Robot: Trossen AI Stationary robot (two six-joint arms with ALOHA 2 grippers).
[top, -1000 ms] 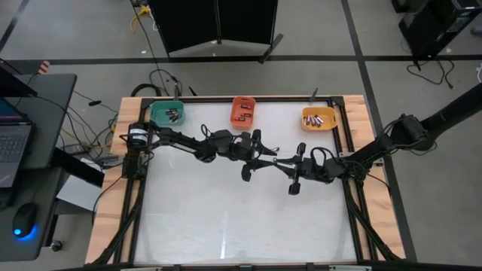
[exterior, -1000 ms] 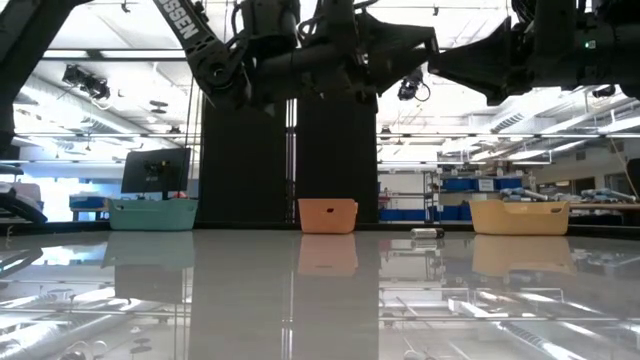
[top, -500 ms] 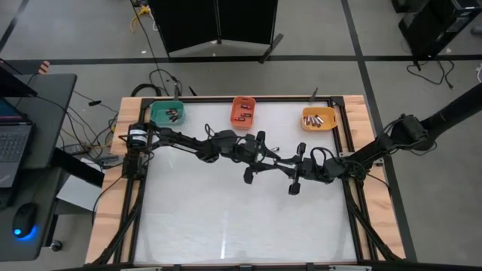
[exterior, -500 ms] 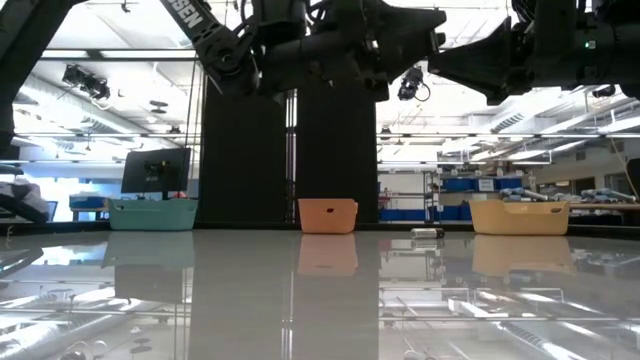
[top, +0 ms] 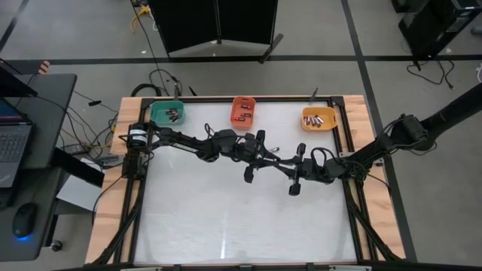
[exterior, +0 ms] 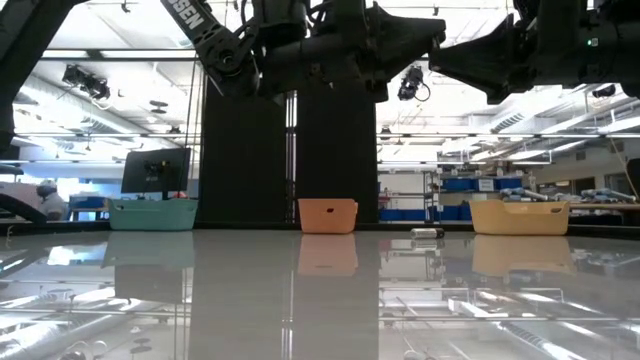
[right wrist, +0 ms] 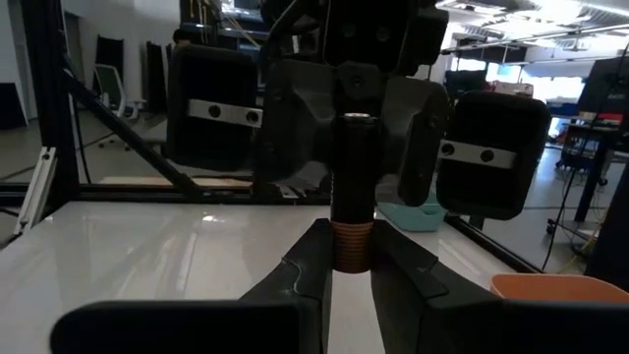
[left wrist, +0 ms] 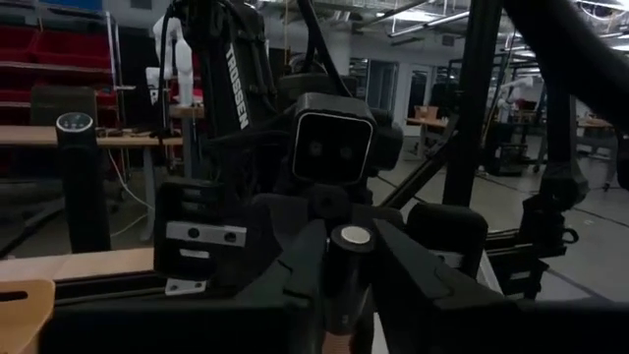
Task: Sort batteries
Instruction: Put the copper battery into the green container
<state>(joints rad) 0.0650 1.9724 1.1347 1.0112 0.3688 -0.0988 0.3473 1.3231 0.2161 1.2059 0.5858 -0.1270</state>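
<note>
High view shows both arms meeting above the table (top: 226, 226) toward its far edge, with the left gripper (top: 265, 154) and right gripper (top: 285, 161) pointing at each other, tip to tip. One battery (right wrist: 353, 192) stands upright between them. Right wrist view shows the right gripper (right wrist: 351, 258) clamped on the copper-coloured end of this dark cylinder, whose upper end sits in the opposing tool. Left wrist view shows the left gripper (left wrist: 345, 258) with its two fingers drawn in against the silvery-capped end of the same battery (left wrist: 346, 270); contact appears made on both sides, though firmness of that grip cannot be confirmed.

The battery's long axis runs upright, across the line joining the two grippers; each tool holds one end and neither is nearer. Judgement: this is a handover, and the next move depends on one gripper releasing while the other keeps hold.

Other batteries already lie in the three bins along the far edge: teal bin (top: 167, 114), orange bin (top: 242, 111), yellow bin (top: 318, 118). Low view shows one small item (exterior: 427, 232) on the table near the yellow bin; its identity cannot be told.
</note>
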